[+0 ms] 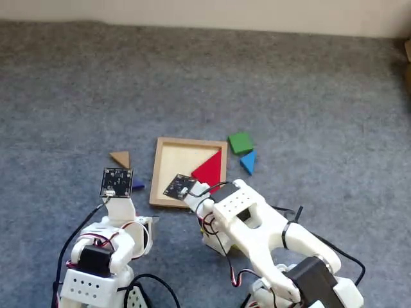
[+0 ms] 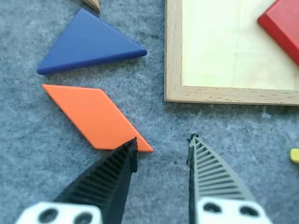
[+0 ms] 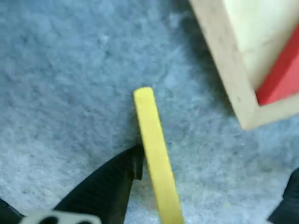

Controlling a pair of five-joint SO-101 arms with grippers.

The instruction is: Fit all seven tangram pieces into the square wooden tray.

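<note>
- The square wooden tray (image 1: 190, 141), pale with a raised rim, sits mid-table (image 1: 308, 96) on grey, felt-like cloth.
- A smooth red triangle (image 1: 210, 168) lies flat inside the tray, along its right edge.
- A green square (image 1: 240, 142) and a light blue triangle (image 1: 248, 161) lie just off the tray's far right corner.
- A tan triangle (image 1: 120, 158), a dark blue triangle (image 2: 88, 44) and an orange parallelogram (image 2: 96, 116) lie off the tray's left edge.
- The left gripper (image 2: 162, 145) gapes empty, with one ribbed fingertip (image 2: 131, 150) at the parallelogram's corner.
- The right gripper (image 3: 212, 179) is spread wide. A thin yellow piece (image 3: 156, 158) stands on edge against its black finger (image 3: 112, 186), its outline unclear. The other finger (image 3: 290, 200) is cut off, well apart.
</note>
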